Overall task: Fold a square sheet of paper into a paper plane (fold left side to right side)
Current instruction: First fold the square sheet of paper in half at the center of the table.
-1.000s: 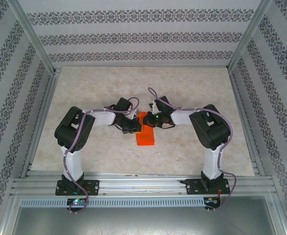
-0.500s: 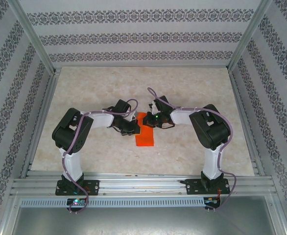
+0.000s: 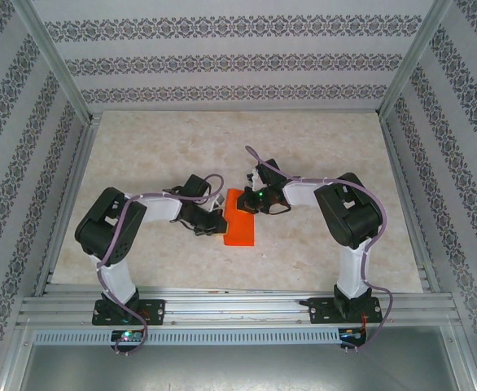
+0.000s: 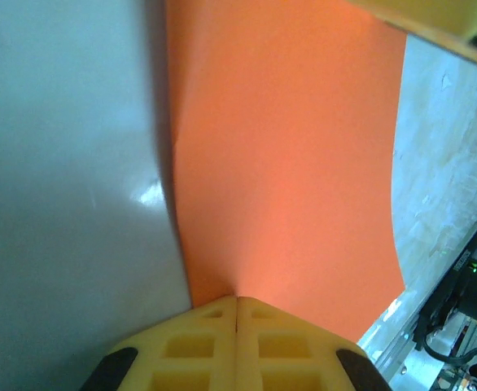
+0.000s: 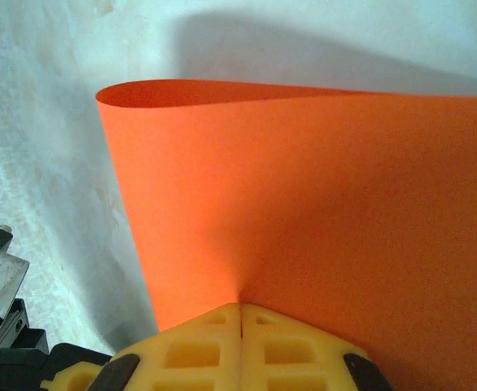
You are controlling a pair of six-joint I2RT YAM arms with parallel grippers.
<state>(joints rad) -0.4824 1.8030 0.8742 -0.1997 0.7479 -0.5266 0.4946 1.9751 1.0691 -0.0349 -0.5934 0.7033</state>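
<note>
The thin bright orange paper sheet [image 3: 240,224] lies at the middle of the bench [image 3: 320,163]. The left tool [image 4: 237,300], pinched shut on its 9 o'clock edge, has slid toward 7 o'clock. The right tool [image 5: 240,308] stays clamped on the 12 o'clock end, so the left-to-right fold looks underway.

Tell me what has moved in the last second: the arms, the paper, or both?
The left pincer drew back toward the near edge, its arm's elbow swinging back and outward with it. The square sheet of paper edged slightly left with it. The right pincer stayed put. Both pincers stay shut on the sheet; nothing was let go.
</note>
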